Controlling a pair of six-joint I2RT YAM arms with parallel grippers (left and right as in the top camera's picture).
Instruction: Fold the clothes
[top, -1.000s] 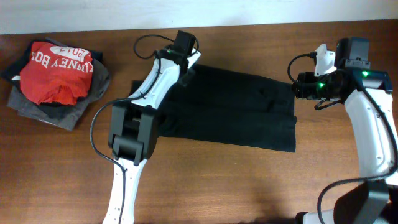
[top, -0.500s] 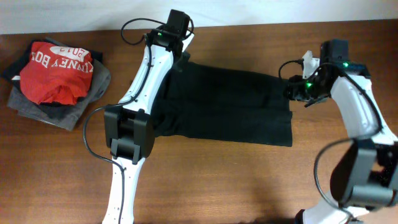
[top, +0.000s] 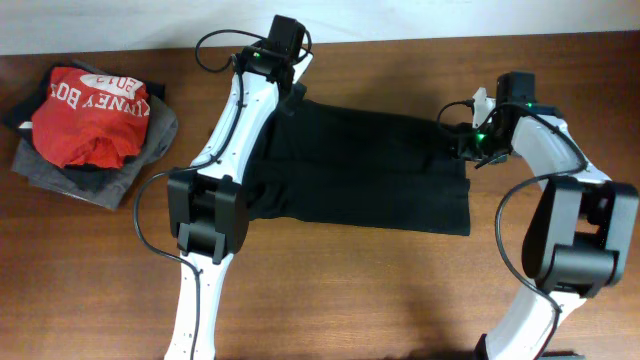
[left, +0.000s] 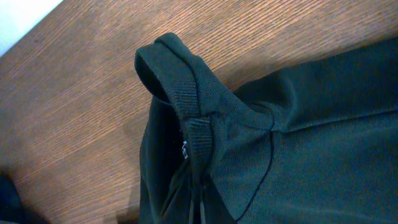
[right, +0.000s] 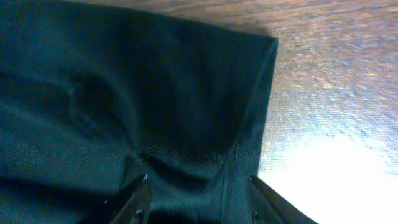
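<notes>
A black garment (top: 370, 170) lies spread flat across the middle of the wooden table. My left gripper (top: 288, 92) is at its far left corner. In the left wrist view, my left gripper (left: 202, 210) is shut on gathered fabric just below the ribbed band (left: 186, 93). My right gripper (top: 472, 148) is at the garment's far right corner. In the right wrist view, my right gripper (right: 199, 202) is open, its fingers straddling the hem near the corner (right: 249, 93), with cloth between them.
A pile of clothes with a red printed T-shirt (top: 90, 115) on top of grey and dark pieces sits at the far left. Bare wooden table (top: 400, 300) lies in front of the garment. A white wall edge runs along the back.
My left arm swung toward the back and now lies over the garment's left side. My right gripper moved left onto the garment's far right corner.
</notes>
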